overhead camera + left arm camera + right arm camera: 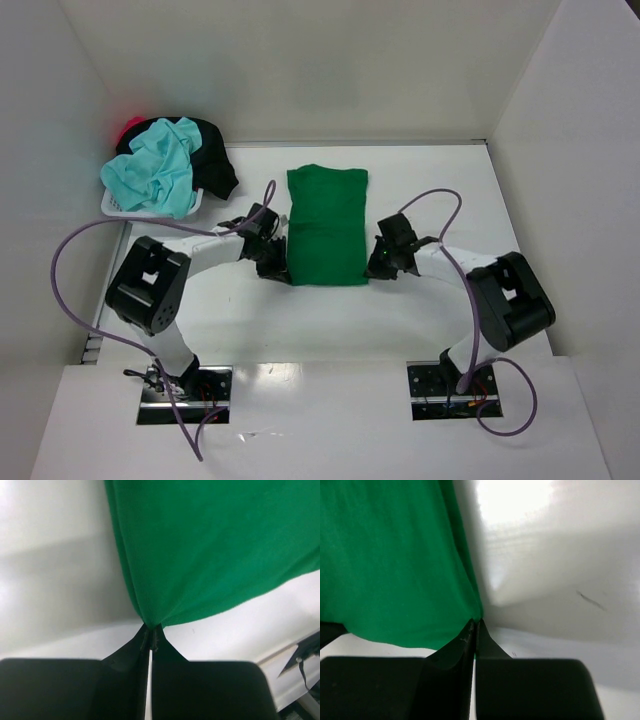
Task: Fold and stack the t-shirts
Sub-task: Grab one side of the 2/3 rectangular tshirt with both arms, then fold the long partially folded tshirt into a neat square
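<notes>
We see a folded green shirt (326, 225) at table (450, 185) centre. Left gripper (278, 268) touches its 7 o'clock corner, right gripper (374, 265) its 5 o'clock. At 10 o'clock, a basket (112, 207) holds a turquoise shirt (155, 172), black shirt (215, 165) and red shirt (128, 127).

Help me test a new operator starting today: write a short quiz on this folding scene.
1. True or false: the left fingers and right fingers are both shut on the green t-shirt.
2. Where is the turquoise t-shirt? A. heaped on the white basket; B. spread over the green t-shirt; C. hanging from the right fingers.
3. Short answer: at which corners of the green t-shirt do the fingers grip, the near ones or the far ones?

Key: 1 true; 2 A; 3 the near ones.
</notes>
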`<state>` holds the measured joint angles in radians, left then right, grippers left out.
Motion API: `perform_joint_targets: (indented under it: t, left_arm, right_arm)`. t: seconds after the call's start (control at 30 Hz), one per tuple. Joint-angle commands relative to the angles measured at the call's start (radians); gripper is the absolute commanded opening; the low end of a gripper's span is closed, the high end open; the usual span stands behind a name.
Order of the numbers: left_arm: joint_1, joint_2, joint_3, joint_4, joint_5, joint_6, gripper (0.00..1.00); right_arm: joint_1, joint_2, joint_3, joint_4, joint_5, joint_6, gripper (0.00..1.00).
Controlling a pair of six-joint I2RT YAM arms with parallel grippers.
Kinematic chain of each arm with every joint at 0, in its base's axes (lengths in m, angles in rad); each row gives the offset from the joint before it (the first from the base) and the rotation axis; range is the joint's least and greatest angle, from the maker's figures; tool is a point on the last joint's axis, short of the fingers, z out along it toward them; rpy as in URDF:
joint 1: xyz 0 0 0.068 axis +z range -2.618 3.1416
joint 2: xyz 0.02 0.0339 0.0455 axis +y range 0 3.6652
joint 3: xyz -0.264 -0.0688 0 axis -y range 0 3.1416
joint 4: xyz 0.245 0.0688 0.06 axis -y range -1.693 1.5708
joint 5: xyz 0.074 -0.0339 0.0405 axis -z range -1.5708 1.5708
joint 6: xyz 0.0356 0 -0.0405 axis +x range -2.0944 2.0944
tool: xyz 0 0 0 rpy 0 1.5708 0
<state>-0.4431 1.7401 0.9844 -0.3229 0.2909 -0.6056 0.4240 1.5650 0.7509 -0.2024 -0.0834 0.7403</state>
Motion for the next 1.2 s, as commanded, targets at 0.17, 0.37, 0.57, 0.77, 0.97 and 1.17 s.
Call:
perform_joint_targets:
  t: [0.17,0.37,0.57,0.77,0.97,1.17]
  left_arm:
    - [-0.100,-0.209,-0.081,-0.114,-0.027,-0.095,0.00]
    - [-0.198,-0.269,-0.095,-0.137,-0.061,-0.173,0.00]
    - [-0.316,-0.372,-0.076,-0.194,-0.116,-0.270,0.00]
    - [-0.348,-0.531,-0.102,-0.260,-0.131,-0.347,0.00]
    - [-0.348,-0.677,-0.098,-0.366,-0.219,-0.381,0.00]
    - [-0.339,-0.725,-0.038,-0.377,-0.288,-0.390,0.00]
  right_arm:
    - [0.004,-0.285,-0.094,-0.137,0.047,0.070,0.00]
    - [0.030,-0.379,-0.150,-0.160,0.019,0.090,0.00]
    - [0.137,-0.493,-0.150,-0.235,0.056,0.169,0.00]
    - [0.183,-0.649,-0.170,-0.322,0.065,0.215,0.00]
    - [0.202,-0.738,-0.157,-0.370,0.083,0.237,0.00]
    - [0.202,-0.697,-0.021,-0.397,0.148,0.192,0.00]
